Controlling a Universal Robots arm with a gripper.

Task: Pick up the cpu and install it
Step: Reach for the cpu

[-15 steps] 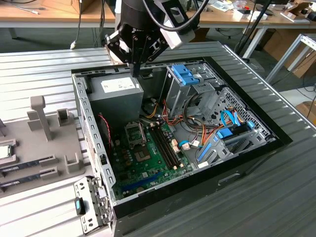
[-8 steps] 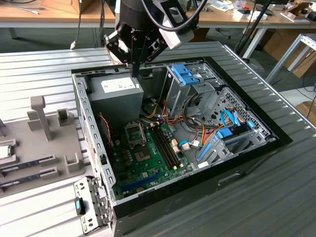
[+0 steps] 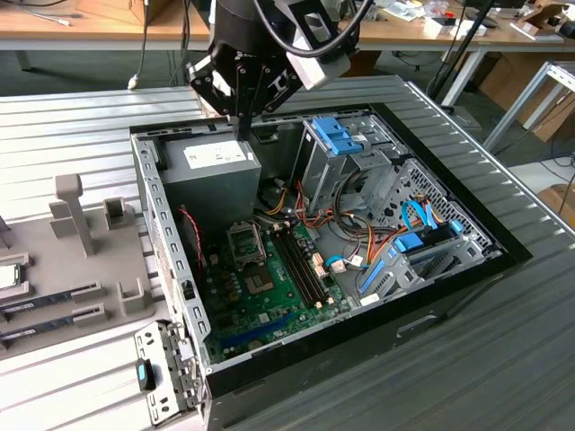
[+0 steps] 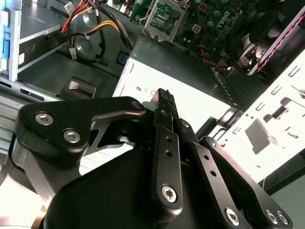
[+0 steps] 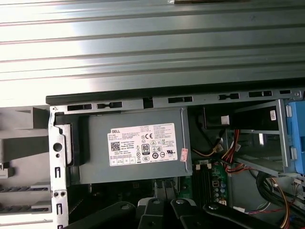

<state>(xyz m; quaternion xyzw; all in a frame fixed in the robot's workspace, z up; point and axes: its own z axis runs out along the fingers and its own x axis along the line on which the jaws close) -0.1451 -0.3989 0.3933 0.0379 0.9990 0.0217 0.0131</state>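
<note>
The cpu (image 3: 7, 276), a small pale silvery square, lies on a grey holder tray (image 3: 90, 269) at the exterior view's left edge, partly cut off by the frame. My gripper (image 3: 243, 124) hangs far from it, over the back of the open computer case, just above the grey power supply box (image 3: 220, 166). Its fingers (image 4: 165, 102) are pressed together with nothing between them. In the first wrist view the gripper (image 5: 164, 187) sits near the box's white label (image 5: 143, 145). The motherboard's square socket (image 3: 245, 241) stands open and empty beyond the box.
The open case (image 3: 449, 296) lies on a ribbed metal table. Memory sticks (image 3: 301, 260), coloured cable bundles (image 3: 359, 247) and blue-tabbed drive cages (image 3: 341, 139) fill its inside. Upright grey pegs (image 3: 72, 211) and slots with long sticks (image 3: 45, 305) stand on the tray.
</note>
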